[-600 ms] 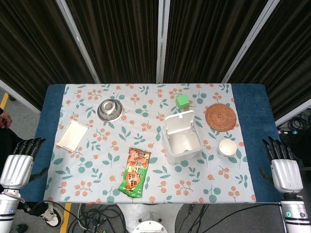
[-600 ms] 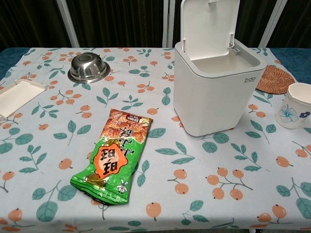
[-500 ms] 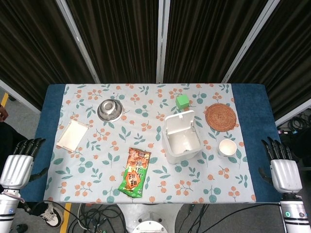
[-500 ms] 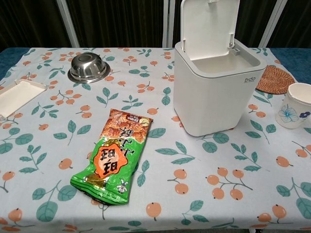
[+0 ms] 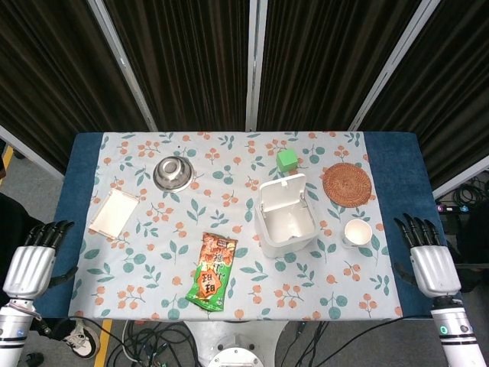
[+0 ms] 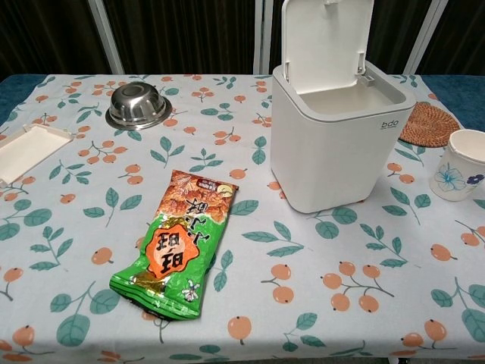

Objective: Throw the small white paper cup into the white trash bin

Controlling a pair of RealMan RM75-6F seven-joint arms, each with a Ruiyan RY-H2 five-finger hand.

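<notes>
The small white paper cup (image 5: 357, 232) stands upright on the floral cloth, right of the white trash bin (image 5: 286, 217); in the chest view the cup (image 6: 460, 164) shows a blue flower print at the right edge. The bin (image 6: 337, 144) has its lid raised and is open on top. My right hand (image 5: 427, 258) hovers off the table's right edge, a little right of and nearer than the cup, fingers apart, holding nothing. My left hand (image 5: 32, 260) hangs off the left edge, fingers apart, empty. Neither hand appears in the chest view.
A snack bag (image 5: 213, 271) lies near the front middle. A steel bowl (image 5: 173, 173) and a white tray (image 5: 114, 212) are on the left. A green cube (image 5: 287, 160) and a woven coaster (image 5: 346, 184) sit behind the bin and cup.
My right hand has shifted left toward the table and slightly forward. My left hand has dropped slightly. Nothing on the table has moved.
</notes>
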